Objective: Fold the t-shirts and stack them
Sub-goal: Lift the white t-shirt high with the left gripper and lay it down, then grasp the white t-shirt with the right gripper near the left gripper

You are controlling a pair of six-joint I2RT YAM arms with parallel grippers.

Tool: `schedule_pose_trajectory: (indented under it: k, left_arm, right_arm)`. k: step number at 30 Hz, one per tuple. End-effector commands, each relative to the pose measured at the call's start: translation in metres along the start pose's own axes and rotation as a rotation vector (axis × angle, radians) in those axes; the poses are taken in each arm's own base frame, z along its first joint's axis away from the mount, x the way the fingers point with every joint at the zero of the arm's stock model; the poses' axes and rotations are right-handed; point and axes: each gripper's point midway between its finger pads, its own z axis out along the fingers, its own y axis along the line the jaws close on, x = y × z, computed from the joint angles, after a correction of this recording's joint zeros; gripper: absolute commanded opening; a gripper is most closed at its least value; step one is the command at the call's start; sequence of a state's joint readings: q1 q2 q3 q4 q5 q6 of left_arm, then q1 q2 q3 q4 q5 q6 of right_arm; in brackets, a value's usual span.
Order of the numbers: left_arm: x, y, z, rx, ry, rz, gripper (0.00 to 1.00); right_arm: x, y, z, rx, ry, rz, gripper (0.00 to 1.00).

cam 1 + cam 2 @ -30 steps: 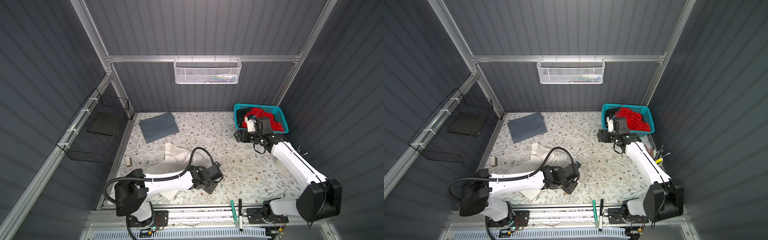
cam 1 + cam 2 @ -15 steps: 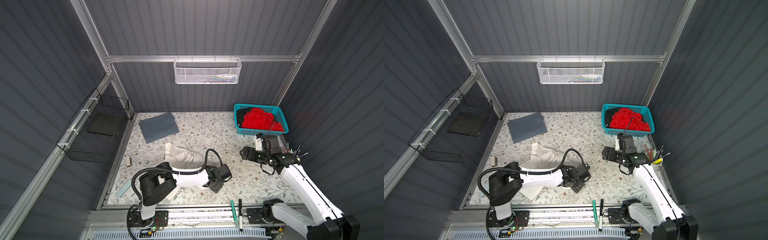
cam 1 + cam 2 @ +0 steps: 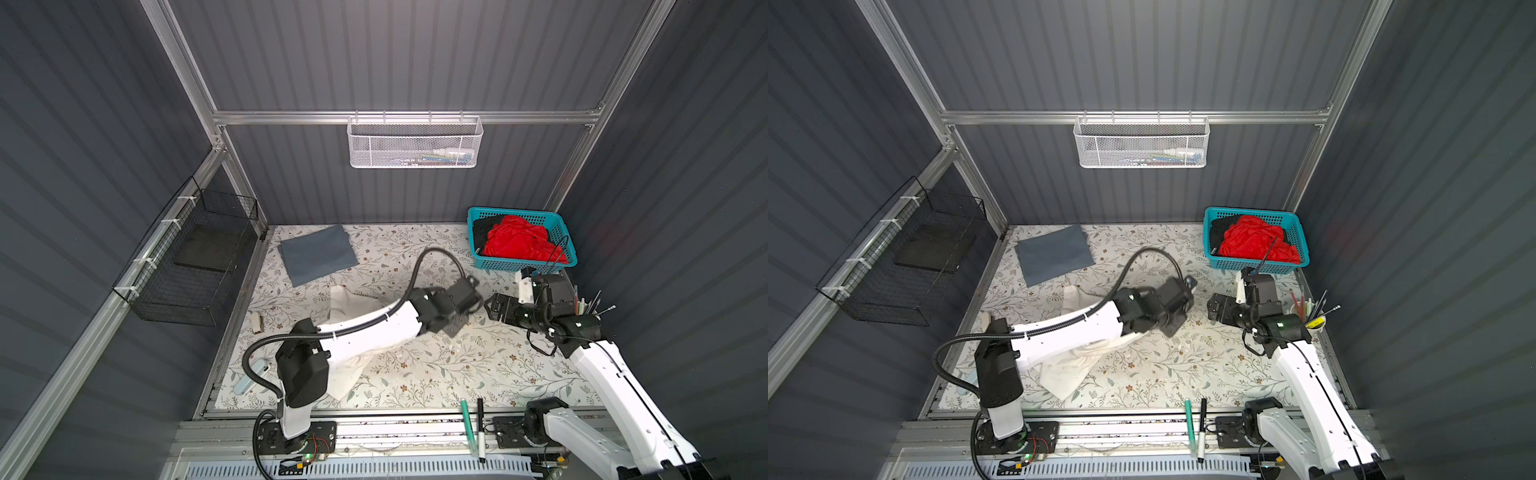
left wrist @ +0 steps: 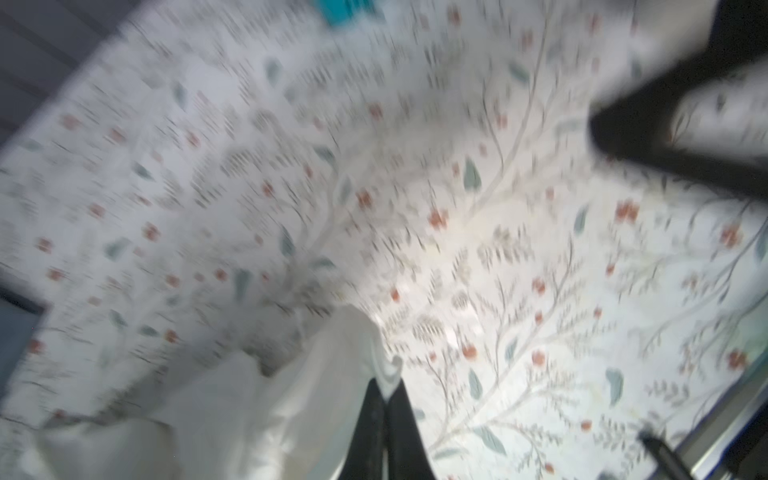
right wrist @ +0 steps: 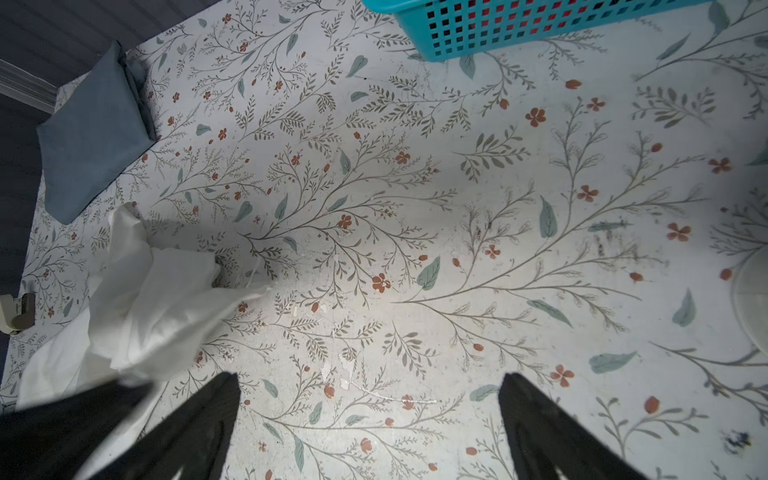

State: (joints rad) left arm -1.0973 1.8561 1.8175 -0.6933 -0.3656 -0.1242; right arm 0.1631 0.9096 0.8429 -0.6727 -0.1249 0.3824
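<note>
I'm seeing the left gripper (image 4: 385,388) pinching the limp, creased white shirt (image 4: 257,415) (lying lengthwise near-left to centre); the right gripper (image 5: 370,380) is holding its 2 fingers spread.

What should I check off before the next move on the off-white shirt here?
1. Left gripper shut on the off-white t-shirt edge: ok.
2. Right gripper open, empty: ok.
3. Off-white t-shirt lying flat: not ok, bunched.
4. Slate-grey t-shirt folded, clear of both arms: ok.
5. Red t-shirt inside the basket: ok.
6. Free corner showing for the right gripper: cannot tell.
</note>
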Motion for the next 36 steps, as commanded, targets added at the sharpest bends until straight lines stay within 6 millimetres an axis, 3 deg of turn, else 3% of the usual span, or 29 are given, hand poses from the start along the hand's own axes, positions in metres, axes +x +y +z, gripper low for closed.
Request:
schedule_pose_trajectory:
  k: [1, 2, 4, 6, 8, 10, 13, 15, 17, 18, 21, 25, 27, 31, 34, 36]
  left_arm:
    - [-0.096, 0.047, -0.078, -0.111, -0.266, 0.080, 0.00]
    - [-0.117, 0.052, -0.096, -0.131, -0.323, 0.093, 0.00]
    - [-0.162, 0.073, -0.152, -0.192, -0.466, 0.072, 0.00]
    - [-0.177, 0.103, -0.195, -0.308, -0.545, 0.028, 0.00]
    - [-0.168, 0.138, -0.218, -0.471, -0.551, -0.003, 0.00]
    - [-0.133, 0.188, -0.222, -0.624, -0.507, -0.118, 0.00]
    - [-0.038, 0.254, -0.192, -0.756, -0.330, -0.310, 0.00]
    - [0.025, 0.276, -0.171, -0.843, -0.204, -0.367, 0.00]
    - [0.084, 0.285, -0.157, -0.891, -0.081, -0.440, 0.00]
    - [0.116, 0.283, -0.147, -0.904, -0.009, -0.460, 0.00]
    - [0.183, 0.269, -0.121, -0.874, 0.131, -0.508, 0.02]
    - [0.231, 0.245, -0.096, -0.786, 0.244, -0.568, 0.50]
    - [0.243, 0.236, -0.090, -0.748, 0.274, -0.600, 0.56]
    - [0.232, 0.201, -0.064, -0.526, 0.246, -0.617, 0.55]
    - [0.192, 0.147, -0.041, -0.338, 0.159, -0.494, 0.55]
    - [0.170, 0.100, -0.023, -0.190, 0.146, -0.432, 0.54]
  right_arm:
    - [-0.002, -0.003, -0.007, 0.020, -0.007, 0.007, 0.99]
    - [-0.004, -0.003, -0.009, 0.022, -0.013, 0.007, 0.99]
    - [-0.007, -0.002, -0.012, 0.021, -0.020, 0.003, 0.99]
    - [-0.008, -0.002, -0.014, 0.022, -0.023, 0.002, 0.99]
    - [-0.009, -0.001, -0.014, 0.017, -0.025, 0.007, 0.99]
    - [-0.007, 0.003, -0.013, -0.008, -0.019, 0.014, 0.99]
    - [-0.004, 0.012, -0.010, -0.062, -0.003, 0.003, 0.99]
    - [-0.003, 0.015, -0.009, -0.080, 0.002, -0.002, 0.99]
    - [-0.001, 0.016, -0.007, -0.089, 0.015, -0.004, 0.99]
    - [-0.001, 0.017, -0.007, -0.093, 0.021, -0.006, 0.99]
    - [0.005, 0.019, -0.003, -0.109, 0.045, -0.002, 0.99]
    - [0.015, 0.019, 0.010, -0.123, 0.090, 0.020, 0.99]
    - [0.021, 0.021, 0.019, -0.129, 0.123, 0.027, 0.99]
    - [0.027, 0.025, 0.035, -0.117, 0.165, 0.028, 0.99]
    - [0.027, 0.022, 0.043, -0.091, 0.176, 0.052, 0.99]
    - [0.028, 0.014, 0.047, -0.049, 0.175, 0.074, 0.99]
